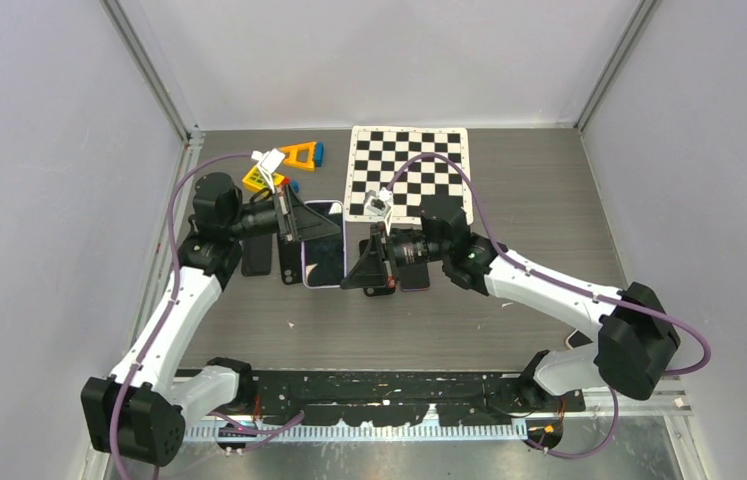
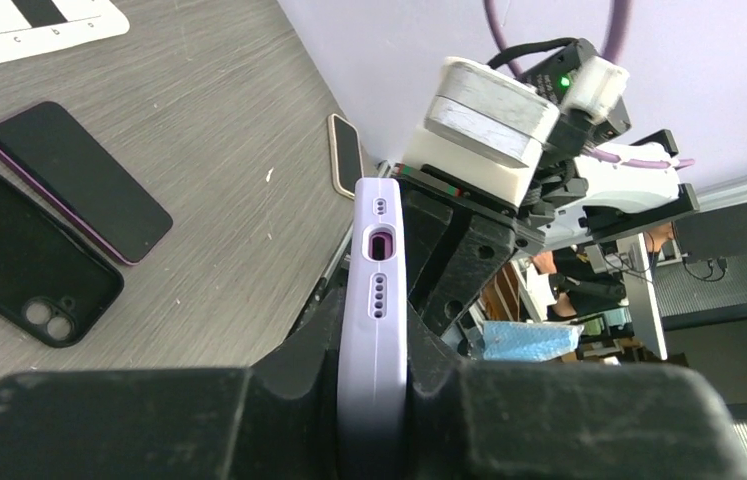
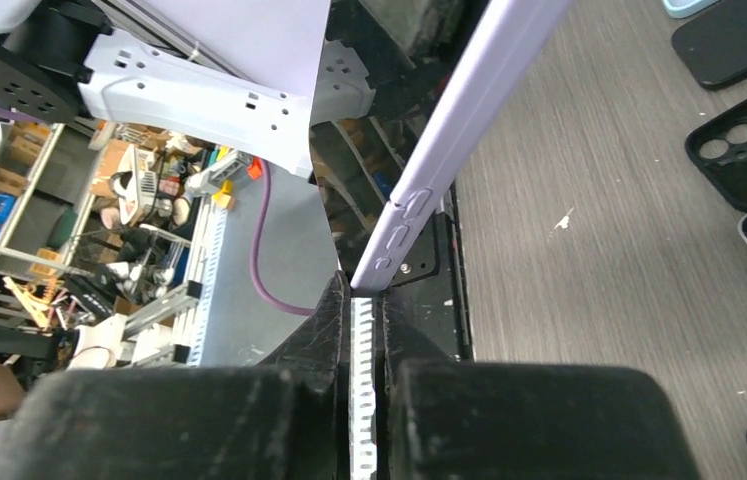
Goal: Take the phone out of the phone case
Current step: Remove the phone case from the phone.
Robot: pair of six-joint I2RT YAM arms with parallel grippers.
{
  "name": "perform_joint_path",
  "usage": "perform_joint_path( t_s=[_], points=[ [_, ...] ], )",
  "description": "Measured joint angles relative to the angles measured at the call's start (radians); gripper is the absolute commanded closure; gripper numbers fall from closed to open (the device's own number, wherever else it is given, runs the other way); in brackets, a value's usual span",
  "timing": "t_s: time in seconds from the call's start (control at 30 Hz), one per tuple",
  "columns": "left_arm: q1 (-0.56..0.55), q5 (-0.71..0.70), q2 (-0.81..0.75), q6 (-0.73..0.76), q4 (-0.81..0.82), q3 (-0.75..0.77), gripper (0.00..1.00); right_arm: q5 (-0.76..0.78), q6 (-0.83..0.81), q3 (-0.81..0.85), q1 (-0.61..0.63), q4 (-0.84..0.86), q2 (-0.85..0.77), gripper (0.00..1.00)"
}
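Grey tabletop (image 1: 529, 200) | phone case (image 2: 374, 330) pinched in left gripper (image 1: 301, 226) | right gripper (image 3: 361, 300) nipping corner

L wrist: lower end of lilac case (image 2: 377, 270) is buried between the fingers of the left gripper (image 2: 374, 345) and cut off by frame bottom. R wrist: its far end runs off the upper edge; near corner meets right gripper (image 3: 362, 300) tips, prob. nipped, contact pt hidden. Top view: coloured bits (image 1: 287, 165) behind L arm look like toy pieces.

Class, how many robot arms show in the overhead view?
2: left arm on the left, right arm on the right, both reaching the lavender-cased phone; none seems hidden.
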Motion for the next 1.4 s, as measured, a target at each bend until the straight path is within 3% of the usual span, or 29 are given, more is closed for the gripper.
perform_joint_path(
  t_s=[0.4,0.43,0.77,0.83,0.97,1.0,1.07,1.23,1.4],
  points=[
    [0.001,-0.094,0.063,-0.005,-0.039,0.002,1.0,0.17,-0.258,0.052,0.018,-0.177,0.02,0.99],
    [0.001,-0.092,0.064,-0.054,-0.055,0.01,1.0,0.217,-0.279,0.051,0.024,-0.19,0.021,0.99],
    [-0.051,-0.035,0.062,-0.203,-0.132,0.048,1.0,0.5,-0.286,-0.068,0.016,-0.148,0.002,0.98],
    [-0.051,-0.047,0.064,-0.187,-0.174,0.058,1.0,0.514,-0.264,-0.099,0.016,-0.138,-0.039,0.9],
    [-0.043,-0.081,0.066,-0.181,-0.208,0.067,1.0,0.518,-0.198,-0.121,0.011,-0.136,-0.165,0.63],
    [-0.039,-0.092,0.066,-0.185,-0.209,0.067,1.0,0.517,-0.18,-0.121,0.009,-0.133,-0.197,0.52],
    [-0.034,-0.122,0.066,-0.199,-0.206,0.067,1.0,0.508,-0.131,-0.121,0.004,-0.122,-0.251,0.42],
    [-0.029,-0.27,0.063,-0.289,-0.175,0.056,1.0,0.436,0.106,-0.165,-0.001,0.122,-0.336,0.37],
    [-0.027,-0.406,0.042,-0.494,-0.008,-0.057,1.0,0.393,0.263,-0.186,0.009,0.293,-0.331,0.36]
  ],
)
